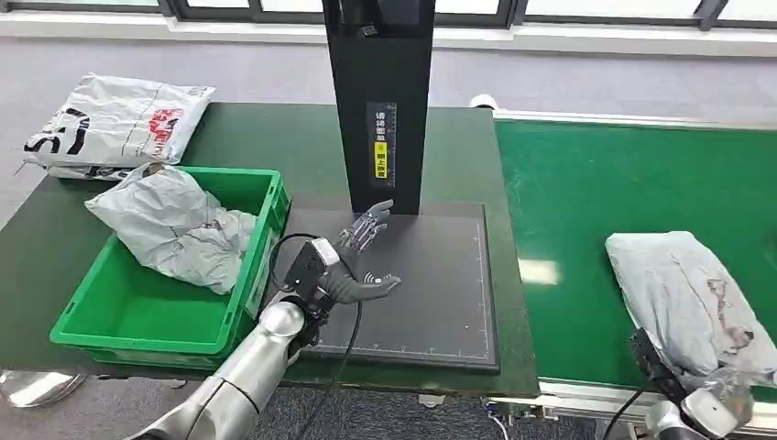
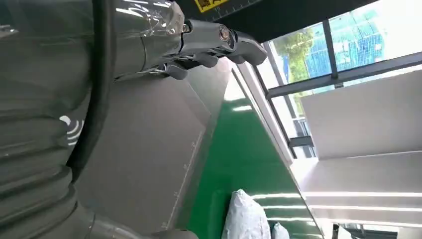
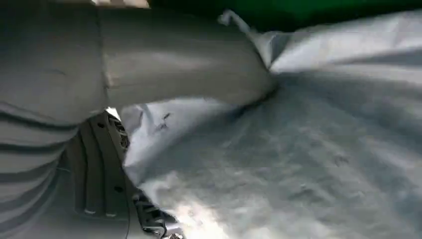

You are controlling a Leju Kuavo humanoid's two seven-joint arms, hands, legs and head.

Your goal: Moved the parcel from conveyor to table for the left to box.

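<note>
A grey crumpled parcel lies on the green conveyor at the right. My right arm reaches its near end. In the right wrist view my right hand holds this parcel: the thumb presses a crease into it and the dark fingers go under its edge. My left hand hovers open over the dark mat, fingers spread with nothing in them. The left wrist view shows its fingers apart above the mat, with the parcel far off.
A green crate at the left holds another grey parcel. A white printed parcel lies at the table's back left. A black post stands behind the mat. The table butts against the conveyor.
</note>
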